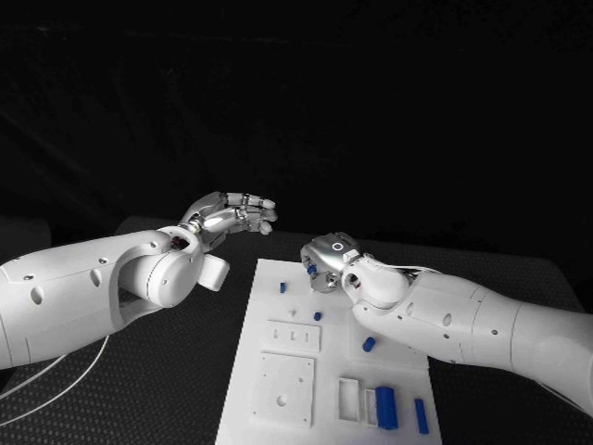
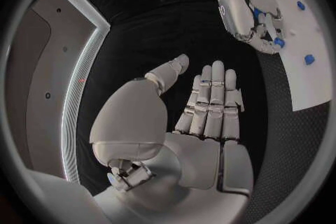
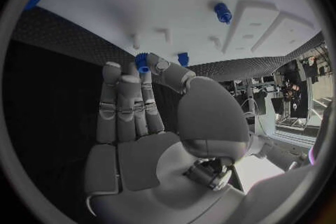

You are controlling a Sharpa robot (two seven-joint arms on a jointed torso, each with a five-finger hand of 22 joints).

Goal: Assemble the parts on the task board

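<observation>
The left hand [image 1: 230, 215] hangs above the black table [image 1: 176, 371], just off the far left corner of the white board [image 1: 277, 371], touching nothing. From its own wrist camera its fingers [image 2: 210, 101] stand straight and close together, the thumb set a little apart, and the palm is bare: it holds nothing. Moving right, the board lies in the middle of the table with its long side running away from the robot. On its near part sit two white square plates [image 1: 286, 389], one behind the other, and beside them a white frame [image 1: 348, 399] and a tall blue block [image 1: 386, 408] with a slimmer blue bar [image 1: 421, 416] to its right. Further up the board small blue pieces are scattered: one near the far left edge [image 1: 283, 287], one by the middle [image 1: 318, 316], and one just beside the right forearm [image 1: 369, 344]. The right hand [image 1: 330, 262] is lowered over the far end of the board. In its wrist view the fingers [image 3: 126, 106] reach out nearly straight toward the board's edge, and a small blue peg [image 3: 143, 63] sits at the fingertips, pinched between a fingertip and the thumb. Another blue piece [image 3: 182, 59] stands on the board just beside that peg, and a third [image 3: 223, 12] lies farther in, next to the raised white plates.
</observation>
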